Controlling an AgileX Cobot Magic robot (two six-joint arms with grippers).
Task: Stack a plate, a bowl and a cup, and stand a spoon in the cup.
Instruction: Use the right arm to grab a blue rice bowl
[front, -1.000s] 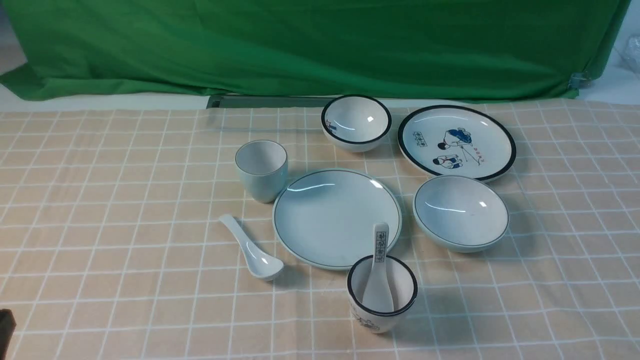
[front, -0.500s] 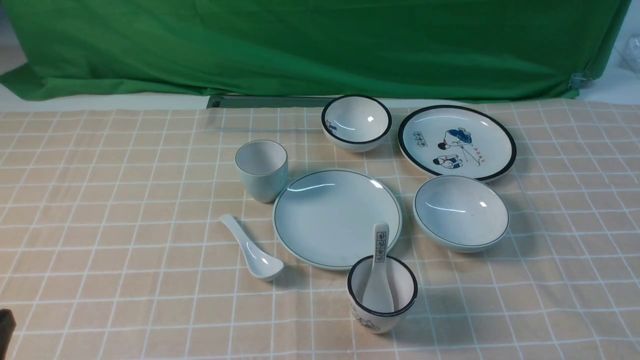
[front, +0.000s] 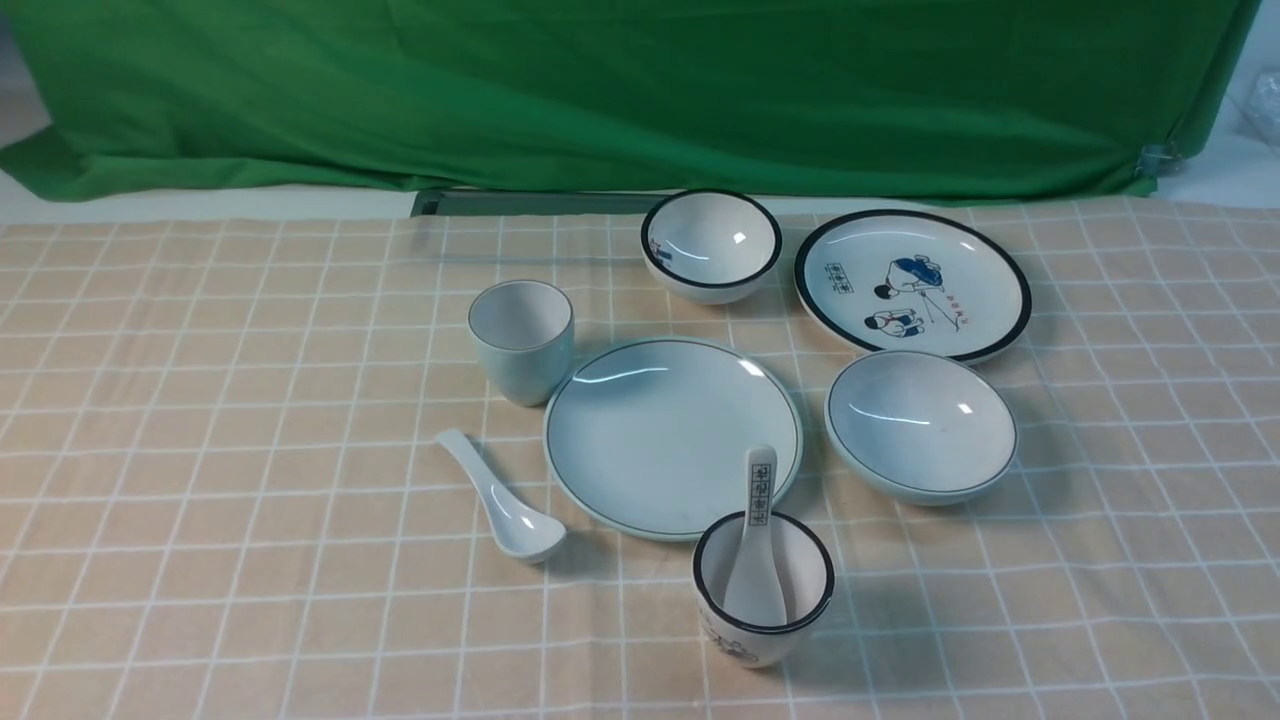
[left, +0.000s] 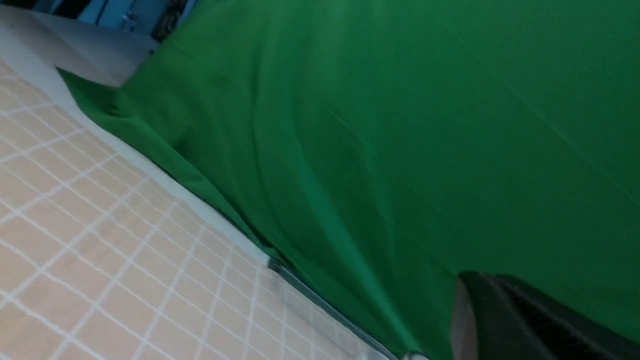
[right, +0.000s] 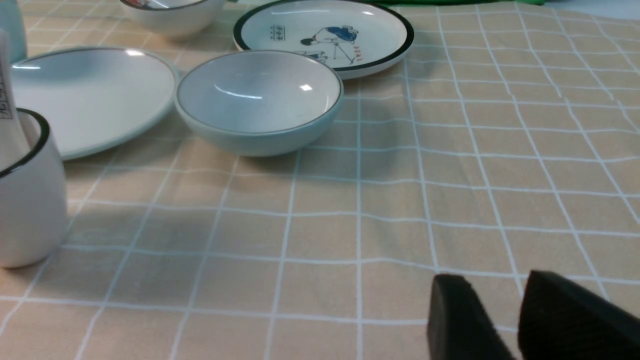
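Observation:
The plain plate lies in the middle of the checked cloth. The plain wide bowl sits right of it, and it also shows in the right wrist view. The plain cup stands upright at the plate's far left. The all-white spoon lies on the cloth left of the plate. Neither gripper shows in the front view. My right gripper is low over bare cloth, near side of the bowl, jaws apart and empty. Of my left gripper, only one dark finger shows against the green cloth.
A black-rimmed cup holding a printed spoon stands just in front of the plate. A black-rimmed bowl and a cartoon plate sit at the back. A green backdrop hangs behind the table.
The dark tip of the left gripper at the lower left corner of the front view has gone out of frame. The dishes have not moved.

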